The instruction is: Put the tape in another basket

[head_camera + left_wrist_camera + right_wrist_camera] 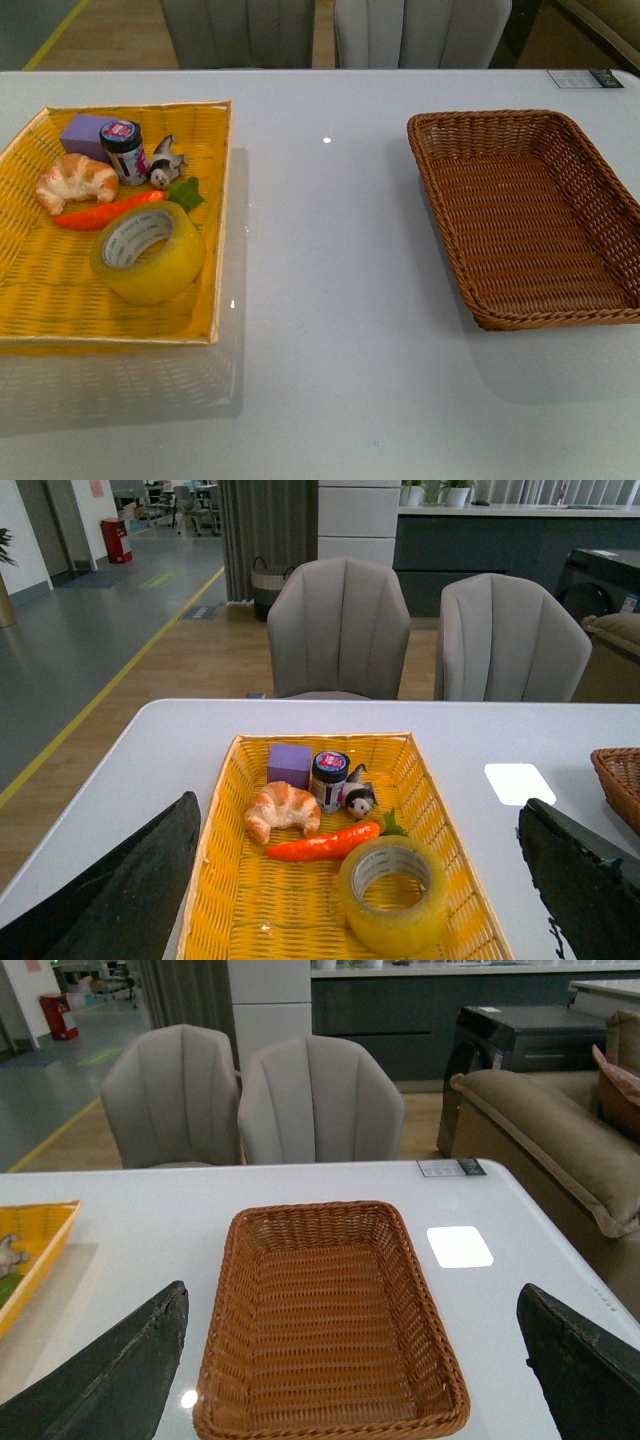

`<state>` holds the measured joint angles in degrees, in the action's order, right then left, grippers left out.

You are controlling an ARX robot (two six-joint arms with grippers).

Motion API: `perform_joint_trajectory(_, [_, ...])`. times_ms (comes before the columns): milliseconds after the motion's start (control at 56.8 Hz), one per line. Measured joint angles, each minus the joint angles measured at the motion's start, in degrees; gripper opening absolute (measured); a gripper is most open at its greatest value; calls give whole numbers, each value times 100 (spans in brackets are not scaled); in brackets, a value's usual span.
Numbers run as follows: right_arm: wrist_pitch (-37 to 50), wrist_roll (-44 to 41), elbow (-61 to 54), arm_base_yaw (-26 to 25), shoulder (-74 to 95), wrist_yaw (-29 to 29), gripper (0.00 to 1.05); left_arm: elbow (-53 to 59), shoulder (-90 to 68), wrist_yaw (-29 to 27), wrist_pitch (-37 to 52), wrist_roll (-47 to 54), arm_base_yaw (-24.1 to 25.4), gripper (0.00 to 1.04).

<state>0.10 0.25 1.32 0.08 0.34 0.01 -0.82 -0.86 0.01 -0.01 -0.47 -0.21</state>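
Glossy translucent tape (148, 252) in woven yellow tray (60, 290), rectangular wicker basket (530, 215), left pincer (358, 800) and right pincer (351, 1287) spread apart

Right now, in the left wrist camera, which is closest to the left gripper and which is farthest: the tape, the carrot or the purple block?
1. Tape, at the near end of the yellow tray.
2. Carrot, across the tray's middle.
3. Purple block, at the tray's far end.
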Motion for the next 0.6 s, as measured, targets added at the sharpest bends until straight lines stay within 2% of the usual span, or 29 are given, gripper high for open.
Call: perform_joint_trajectory(599, [0, 2, -2, 0, 0, 0, 96, 0, 0, 0, 0, 0, 0, 96])
